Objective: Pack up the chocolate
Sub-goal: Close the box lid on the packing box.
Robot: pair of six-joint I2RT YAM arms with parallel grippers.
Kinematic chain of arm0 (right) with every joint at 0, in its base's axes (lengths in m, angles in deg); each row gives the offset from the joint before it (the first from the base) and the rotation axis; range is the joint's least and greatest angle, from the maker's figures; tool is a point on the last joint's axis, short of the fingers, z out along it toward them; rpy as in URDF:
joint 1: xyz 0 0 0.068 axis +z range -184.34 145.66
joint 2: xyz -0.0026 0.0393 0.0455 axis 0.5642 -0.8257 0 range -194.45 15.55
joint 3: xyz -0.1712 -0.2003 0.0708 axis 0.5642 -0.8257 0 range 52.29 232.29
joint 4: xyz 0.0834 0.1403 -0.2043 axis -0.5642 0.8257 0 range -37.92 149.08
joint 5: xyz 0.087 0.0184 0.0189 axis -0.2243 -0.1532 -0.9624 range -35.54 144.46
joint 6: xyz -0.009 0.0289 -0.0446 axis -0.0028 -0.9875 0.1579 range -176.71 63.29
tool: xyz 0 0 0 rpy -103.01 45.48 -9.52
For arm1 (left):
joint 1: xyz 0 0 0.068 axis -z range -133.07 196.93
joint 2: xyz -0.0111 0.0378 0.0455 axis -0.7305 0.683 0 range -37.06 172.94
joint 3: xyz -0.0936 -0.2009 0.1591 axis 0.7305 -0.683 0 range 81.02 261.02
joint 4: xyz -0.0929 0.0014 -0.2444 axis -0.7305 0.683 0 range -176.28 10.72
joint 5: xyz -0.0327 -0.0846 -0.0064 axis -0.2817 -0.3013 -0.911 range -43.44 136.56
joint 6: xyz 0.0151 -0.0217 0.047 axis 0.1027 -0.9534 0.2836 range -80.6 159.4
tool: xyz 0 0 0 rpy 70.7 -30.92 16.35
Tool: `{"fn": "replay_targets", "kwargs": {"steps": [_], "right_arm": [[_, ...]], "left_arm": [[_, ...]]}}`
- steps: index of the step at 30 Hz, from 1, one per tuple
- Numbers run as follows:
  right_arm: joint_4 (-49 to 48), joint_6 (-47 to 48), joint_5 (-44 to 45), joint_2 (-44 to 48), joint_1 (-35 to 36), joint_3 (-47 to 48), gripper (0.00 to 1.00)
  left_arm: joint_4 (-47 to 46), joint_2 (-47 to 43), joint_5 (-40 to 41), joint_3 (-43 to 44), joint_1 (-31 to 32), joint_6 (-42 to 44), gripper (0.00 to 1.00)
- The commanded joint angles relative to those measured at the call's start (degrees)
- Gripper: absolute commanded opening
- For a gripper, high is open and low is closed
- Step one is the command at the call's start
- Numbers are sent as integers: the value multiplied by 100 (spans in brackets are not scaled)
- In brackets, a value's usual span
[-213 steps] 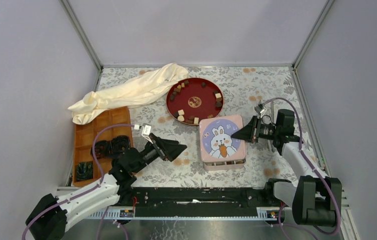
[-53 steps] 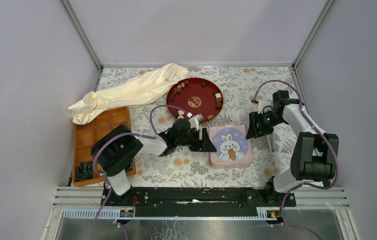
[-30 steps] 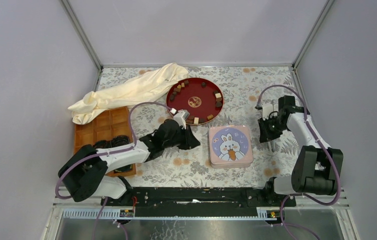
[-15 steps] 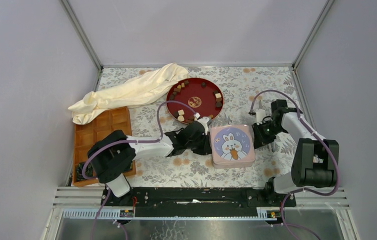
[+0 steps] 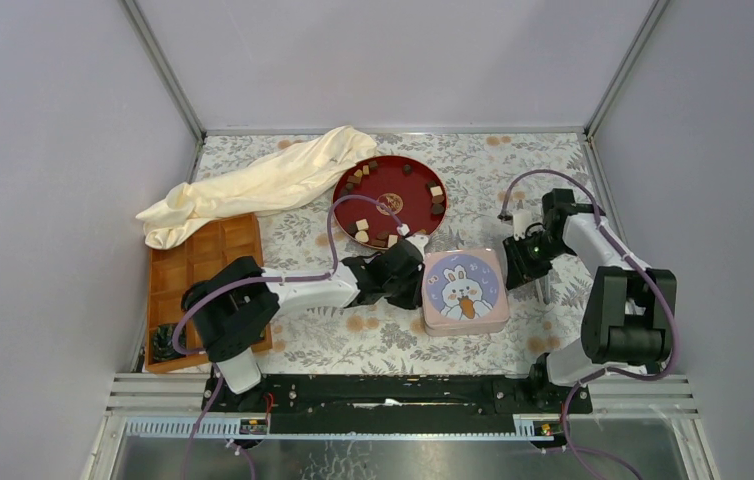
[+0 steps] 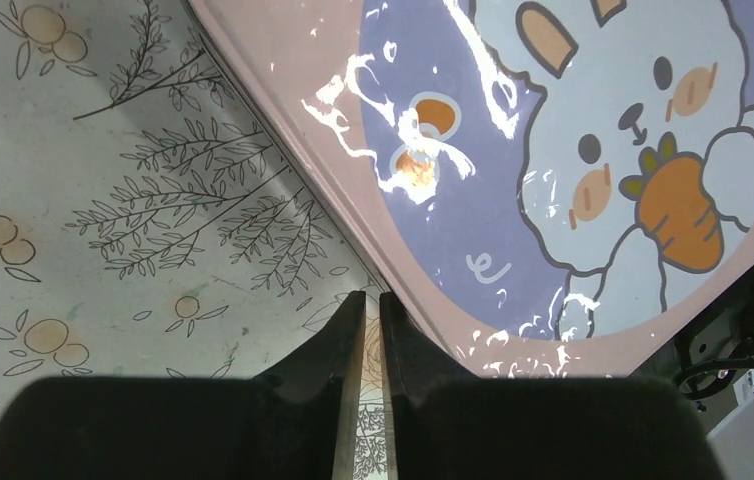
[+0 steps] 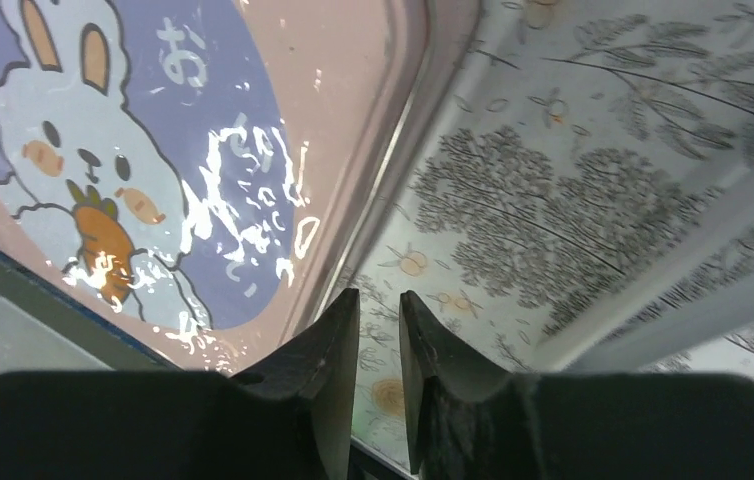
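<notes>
Chocolate point(image 5: 361, 224) sits in the red plate point(image 5: 405, 190) beyond the left hand point(image 5: 415, 284). Both hands, left and right hand point(image 5: 513, 270), flank the closed pink tin point(image 5: 464, 291). Each is nearly closed, gripping nothing.

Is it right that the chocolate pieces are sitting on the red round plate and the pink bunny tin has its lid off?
Not quite. The chocolate pieces are on the red round plate, but the pink bunny tin has its lid on: the top external view shows the rabbit picture covering the whole top, and both wrist views show it too.
</notes>
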Motion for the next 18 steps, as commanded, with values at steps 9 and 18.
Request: {"fn": "replay_targets", "kwargs": {"steps": [9,18], "right_arm": [[321,550,-436,1477,-388,357,53],[661,814,-1574,757,-379,84,80]], "left_arm": [[-18,38,164,273,70,244,19],[-72,0,62,266,75,246,20]]}}
